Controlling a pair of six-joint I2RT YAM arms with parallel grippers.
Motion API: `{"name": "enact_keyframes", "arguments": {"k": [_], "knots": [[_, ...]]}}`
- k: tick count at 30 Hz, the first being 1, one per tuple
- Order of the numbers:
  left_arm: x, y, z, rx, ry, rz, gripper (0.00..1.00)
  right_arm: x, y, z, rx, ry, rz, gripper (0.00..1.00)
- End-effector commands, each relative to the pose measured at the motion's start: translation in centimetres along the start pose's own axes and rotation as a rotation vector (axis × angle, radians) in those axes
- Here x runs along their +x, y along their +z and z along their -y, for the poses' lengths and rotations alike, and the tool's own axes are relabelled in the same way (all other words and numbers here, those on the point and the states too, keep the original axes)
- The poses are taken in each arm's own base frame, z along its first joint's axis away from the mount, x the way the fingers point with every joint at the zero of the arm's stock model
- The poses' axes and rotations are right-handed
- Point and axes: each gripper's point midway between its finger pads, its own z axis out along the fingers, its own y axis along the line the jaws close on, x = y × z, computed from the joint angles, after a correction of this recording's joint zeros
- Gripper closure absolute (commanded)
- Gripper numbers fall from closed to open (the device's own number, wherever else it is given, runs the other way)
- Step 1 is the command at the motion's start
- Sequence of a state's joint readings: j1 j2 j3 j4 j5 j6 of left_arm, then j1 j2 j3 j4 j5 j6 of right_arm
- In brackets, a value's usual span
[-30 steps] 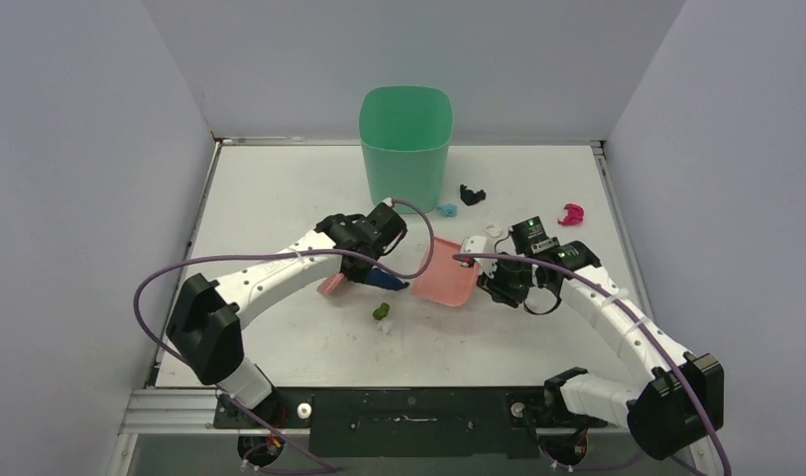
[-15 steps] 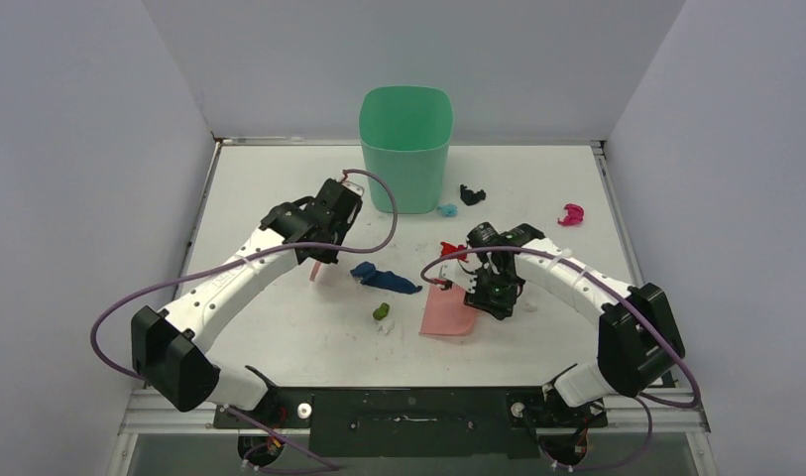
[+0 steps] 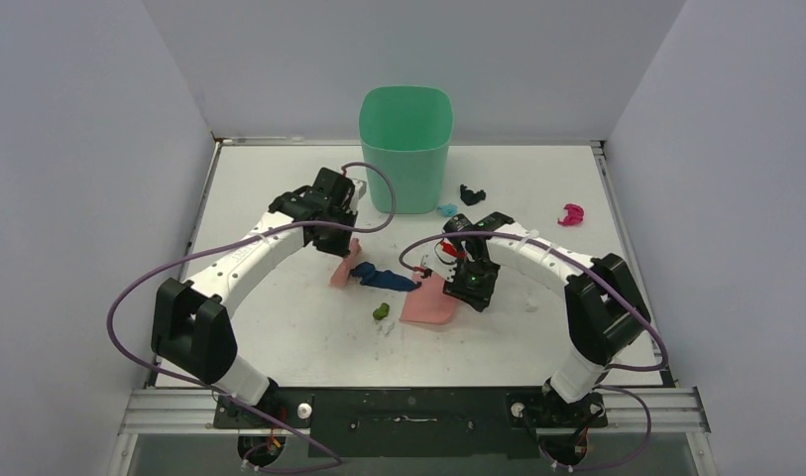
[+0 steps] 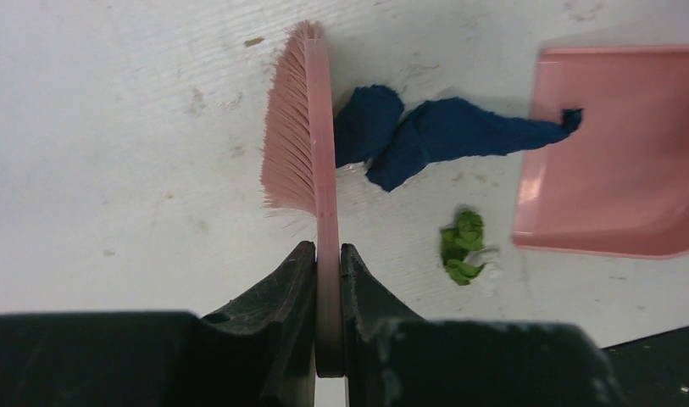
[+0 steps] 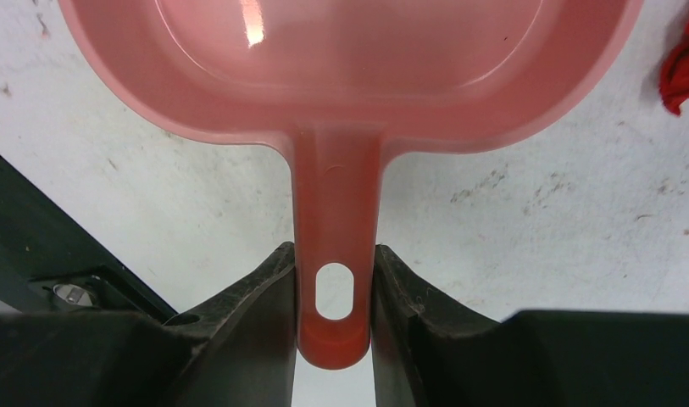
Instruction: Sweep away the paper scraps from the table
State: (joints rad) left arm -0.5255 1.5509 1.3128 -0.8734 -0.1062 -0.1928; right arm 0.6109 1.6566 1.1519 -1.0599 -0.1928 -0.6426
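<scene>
My left gripper (image 4: 328, 254) (image 3: 341, 242) is shut on the handle of the pink brush (image 4: 302, 127) (image 3: 344, 270). The bristles stand just left of a long dark blue paper scrap (image 4: 442, 136) (image 3: 383, 279). That scrap's far tip touches the lip of the pink dustpan (image 4: 620, 161) (image 3: 426, 301). My right gripper (image 5: 334, 263) (image 3: 458, 289) is shut on the dustpan's handle (image 5: 336, 203). A green scrap (image 4: 463, 246) (image 3: 382, 311) lies near the pan's corner. On the table (image 3: 280, 337), other scraps lie apart: red (image 3: 448, 250) (image 5: 684, 68), light blue (image 3: 447, 209), black (image 3: 472, 194), magenta (image 3: 572, 213).
A tall green bin (image 3: 405, 147) stands at the back centre of the table. Purple cables loop off both arms over the surface. Grey walls close in the left, right and back. A metal rail (image 3: 408, 404) runs along the near edge.
The brush swung left off the dark blue scrap, then came back to its left end. The dustpan moved nearer and left until its lip met the scrap's other end.
</scene>
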Motion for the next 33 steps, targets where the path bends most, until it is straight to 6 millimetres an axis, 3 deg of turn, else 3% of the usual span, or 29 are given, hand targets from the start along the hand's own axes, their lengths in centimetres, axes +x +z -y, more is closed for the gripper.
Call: {"name": "enact_keyframes", "arguments": {"k": [1,10,13,19,29,33], "knots": [[-1.6,0.2,5.7,0.362,-0.094,0.04,1.0,-2.7,-0.4,0.6,0.009,0.003,0.068,0.88],[-2.9,-1.7,9.2,0.587,-0.155,0.116,1.0,-4.1,0.3,0.4,-0.008,-0.004,0.102,0.87],[-3.2,-2.1,9.4,0.6,-0.168,0.127,1.0,-3.7,0.3,0.3,0.001,-0.003,0.108,0.87],[-4.1,-4.4,8.3,0.547,-0.159,0.185,1.0,-2.7,-0.9,-0.3,0.044,-0.023,0.162,0.87],[-5.8,-11.9,5.9,0.46,-0.163,0.346,1.0,-0.9,-3.6,-1.8,0.124,-0.104,0.291,0.86],[-4.5,-12.2,3.5,0.329,-0.184,0.334,1.0,0.0,-3.9,-2.5,0.121,-0.142,0.275,0.85]]}}
